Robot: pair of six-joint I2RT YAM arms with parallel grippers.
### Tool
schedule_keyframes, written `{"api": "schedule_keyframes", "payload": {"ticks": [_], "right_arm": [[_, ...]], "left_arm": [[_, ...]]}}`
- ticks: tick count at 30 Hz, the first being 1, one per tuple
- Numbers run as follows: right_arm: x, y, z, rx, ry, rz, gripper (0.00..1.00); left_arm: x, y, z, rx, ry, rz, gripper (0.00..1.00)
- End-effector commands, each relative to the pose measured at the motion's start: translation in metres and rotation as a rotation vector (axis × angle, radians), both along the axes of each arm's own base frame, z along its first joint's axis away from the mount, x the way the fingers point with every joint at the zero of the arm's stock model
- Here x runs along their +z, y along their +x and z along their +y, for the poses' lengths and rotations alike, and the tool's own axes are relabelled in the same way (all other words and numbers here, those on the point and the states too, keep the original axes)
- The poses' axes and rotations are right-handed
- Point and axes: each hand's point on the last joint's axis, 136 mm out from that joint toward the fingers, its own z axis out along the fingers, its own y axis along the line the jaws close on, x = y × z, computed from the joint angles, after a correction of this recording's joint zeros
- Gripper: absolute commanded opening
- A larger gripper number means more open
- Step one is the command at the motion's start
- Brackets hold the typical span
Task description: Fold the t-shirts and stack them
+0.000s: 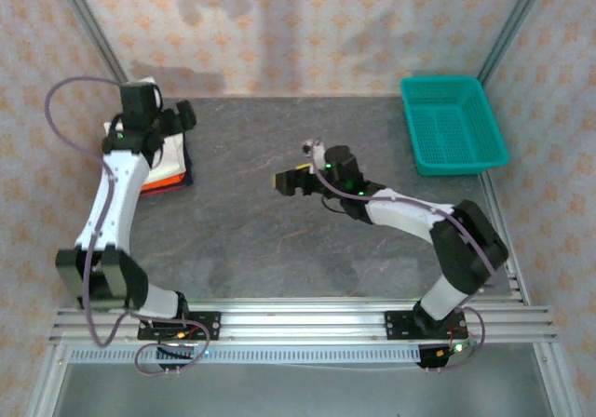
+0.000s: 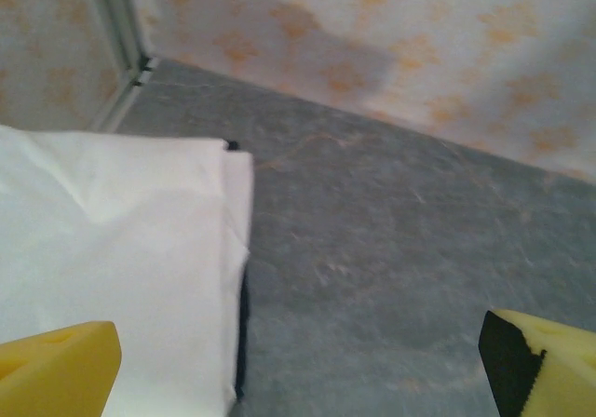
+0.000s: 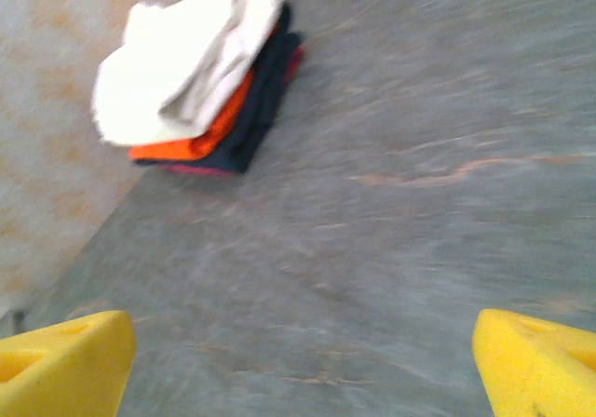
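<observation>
Both left gripper (image 2: 298,366) and right gripper (image 3: 298,361) show fingers apart, empty; over the t-shirts (image 3: 191,96) at nine o'clock, lift left straight, avoiding snags.

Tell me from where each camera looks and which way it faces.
Top external: above and behind, looking down on table, left arm, right arm, shirt stack, teal basket.
Left wrist: close over the white t-shirt, looking along its edge; own yellow fingertips.
Right wrist: low over the table, facing the stack; own yellow fingertips.
Shared: both wrists see the white t-shirt.
</observation>
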Motion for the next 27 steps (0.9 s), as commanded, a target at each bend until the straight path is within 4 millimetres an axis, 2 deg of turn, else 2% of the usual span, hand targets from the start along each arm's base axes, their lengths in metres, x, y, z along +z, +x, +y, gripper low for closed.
{"api": "schedule_keyframes", "payload": {"ticks": [1,4,8,11,14,15,18,21,27], "right_arm": [[0.022,0.021,-0.062,-0.248,-0.015,-0.106,0.94],[0.019,0.026,-0.124,-0.453,-0.078,-0.145,0.95],[0.008,0.020,-0.201,-0.686,-0.185,-0.197,0.96],[-0.001,0.010,-0.241,-0.780,-0.294,-0.248,0.97],[-0.013,0.003,-0.277,-0.887,-0.424,-0.282,0.98],[-0.011,0.004,-0.289,-0.944,-0.416,-0.279,0.99],[-0.012,0.006,-0.308,-0.978,-0.445,-0.309,0.99],[-0.023,0.011,-0.331,-1.031,-0.474,-0.288,1.00],[-0.056,0.021,-0.353,-1.050,-0.408,-0.246,1.00]], "left_arm": [[-0.018,-0.014,-0.013,-0.004,0.080,-0.051,1.00],[-0.037,-0.033,-0.036,-0.069,0.092,-0.092,1.00],[-0.062,-0.058,-0.032,-0.025,0.148,-0.170,1.00],[-0.084,-0.069,-0.033,-0.083,0.238,-0.195,1.00],[-0.108,-0.073,-0.028,-0.096,0.323,-0.181,1.00],[-0.115,-0.072,-0.027,-0.093,0.334,-0.174,1.00],[-0.141,-0.070,-0.023,-0.080,0.343,-0.143,1.00],[-0.160,-0.063,-0.020,-0.072,0.325,-0.139,1.00],[-0.166,-0.043,-0.010,-0.076,0.237,-0.153,1.00]]}}
